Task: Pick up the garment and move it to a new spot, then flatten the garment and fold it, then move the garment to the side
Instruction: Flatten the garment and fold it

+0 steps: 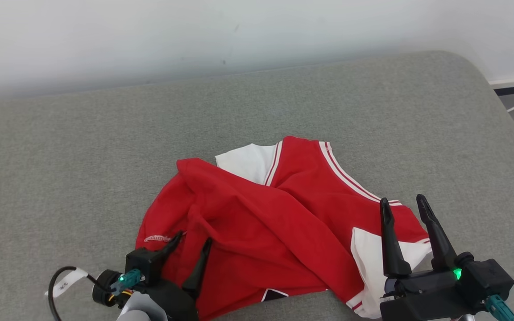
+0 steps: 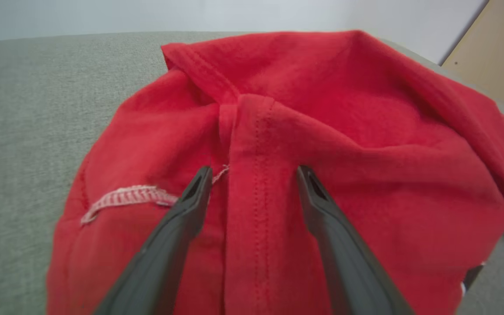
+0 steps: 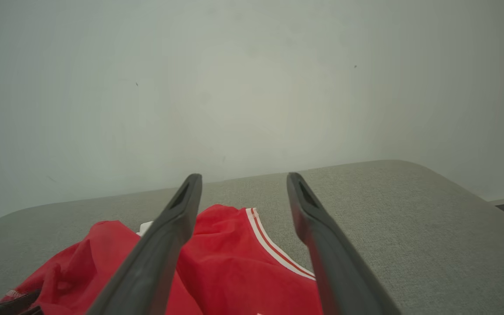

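**Operator:** Where is the garment?

**Spotter:** Your garment (image 1: 261, 223), red with white panels and striped trim, lies crumpled on the grey padded surface (image 1: 60, 156), toward its near edge, and nothing is lifting it.

**Operator:** And my left fingers?

**Spotter:** Your left fingers (image 1: 200, 263) are spread apart, low over the near left part of the red cloth. From the left wrist view, a seamed fold (image 2: 256, 197) runs up between the two fingers (image 2: 177, 227), and a strip of white stitching (image 2: 125, 197) sits just beside the left tip. They are not closed on anything. I cannot tell whether the tips press into the cloth.

**Operator:** Right side?

**Spotter:** Your right fingers (image 1: 391, 240) are also spread, with nothing between them. They stand at the garment's near right corner, by a white panel (image 1: 368, 254). In the right wrist view they (image 3: 164, 245) point toward the pale wall (image 3: 252, 87), with the red cloth and its striped edge (image 3: 274, 245) lying below them.
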Tool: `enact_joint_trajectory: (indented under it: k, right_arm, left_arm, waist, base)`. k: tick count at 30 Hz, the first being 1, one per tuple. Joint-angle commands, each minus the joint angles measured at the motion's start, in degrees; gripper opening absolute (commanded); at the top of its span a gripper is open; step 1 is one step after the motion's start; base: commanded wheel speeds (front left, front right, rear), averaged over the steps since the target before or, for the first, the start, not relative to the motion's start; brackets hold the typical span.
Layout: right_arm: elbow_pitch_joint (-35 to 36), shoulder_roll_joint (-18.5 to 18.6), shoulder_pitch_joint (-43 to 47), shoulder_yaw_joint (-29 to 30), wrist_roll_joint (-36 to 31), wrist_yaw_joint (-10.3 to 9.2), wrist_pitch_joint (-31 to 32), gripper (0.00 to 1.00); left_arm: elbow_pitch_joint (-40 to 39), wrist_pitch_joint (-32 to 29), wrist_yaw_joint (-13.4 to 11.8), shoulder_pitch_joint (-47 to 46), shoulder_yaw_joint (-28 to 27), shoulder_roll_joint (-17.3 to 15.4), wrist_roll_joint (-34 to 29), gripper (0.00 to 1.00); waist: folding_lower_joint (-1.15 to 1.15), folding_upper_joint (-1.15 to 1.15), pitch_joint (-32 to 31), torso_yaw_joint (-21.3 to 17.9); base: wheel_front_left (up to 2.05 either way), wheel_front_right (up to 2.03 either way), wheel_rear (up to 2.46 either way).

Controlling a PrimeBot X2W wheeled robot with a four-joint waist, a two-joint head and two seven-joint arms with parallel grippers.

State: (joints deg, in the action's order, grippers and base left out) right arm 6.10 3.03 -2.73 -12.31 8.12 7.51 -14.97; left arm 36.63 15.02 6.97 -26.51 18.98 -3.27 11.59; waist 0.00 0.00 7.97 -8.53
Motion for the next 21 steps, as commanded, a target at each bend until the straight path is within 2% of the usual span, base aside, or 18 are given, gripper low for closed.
enact_joint_trajectory:
  k: [1, 2, 3, 4, 5, 12, 18, 21]
  right_arm:
    - [-0.1, -0.1, -0.2, 0.0, 0.0, -0.04, -0.3, 1.00]
    - [-0.1, -0.1, -0.2, 0.0, 0.0, -0.04, -0.3, 1.00]
    - [-0.1, -0.2, -0.1, 0.1, 0.0, -0.04, -0.3, 1.00]
    - [-0.1, -0.2, -0.1, 0.2, 0.0, -0.04, -0.3, 1.00]
    - [-0.2, -0.2, 0.1, 0.3, 0.0, -0.04, -0.3, 1.00]
    - [-0.4, -0.2, 0.1, 0.1, 0.4, -0.04, -0.3, 1.00]
    - [-0.8, -0.2, 0.1, 0.4, 0.3, -0.04, -0.3, 1.00]
    - [-0.9, -0.2, 0.3, 0.6, 0.2, -0.04, -0.3, 1.00]
  left_arm:
    - [1.1, 0.2, 0.3, -1.1, 0.6, -0.3, 0.7, 0.87]
    - [1.1, 0.2, 0.3, -1.1, 0.6, -0.3, 0.7, 0.87]
    - [1.1, 0.2, 0.3, -1.4, 0.8, -0.3, 1.2, 0.37]
    - [1.2, 0.2, 0.4, -1.6, 1.1, -0.2, 1.4, 0.13]
    - [1.3, 0.2, 0.3, -1.6, 1.5, -0.2, 1.8, 0.00]
    - [-0.7, 0.2, 0.4, -2.0, 2.3, -0.6, 2.6, 0.00]
    - [-4.2, 0.2, 0.3, -1.8, -0.3, -2.0, 2.6, 0.00]
    - [-8.3, 0.2, -0.4, -3.4, -3.3, -4.3, 1.7, 0.00]
  waist:
    - [0.00, 0.00, 0.2, -0.4]
    - [0.00, 0.00, 0.2, -0.4]
    - [0.00, 0.00, 0.3, -0.4]
    - [0.00, 0.00, 0.3, -0.4]
    - [0.00, 0.00, 0.3, -0.3]
    - [0.00, 0.00, -0.2, 1.7]
    - [0.00, 0.00, -1.1, 4.0]
    - [0.00, 0.00, -1.6, 5.6]
  base:
    - [0.00, 0.00, 0.00]
    - [0.00, 0.00, 0.00]
    - [0.00, 0.00, 0.00]
    - [0.00, 0.00, 0.00]
    - [0.00, 0.00, 0.00]
    - [0.00, 0.00, 0.00]
    - [0.00, 0.00, 0.00]
    - [0.00, 0.00, 0.00]
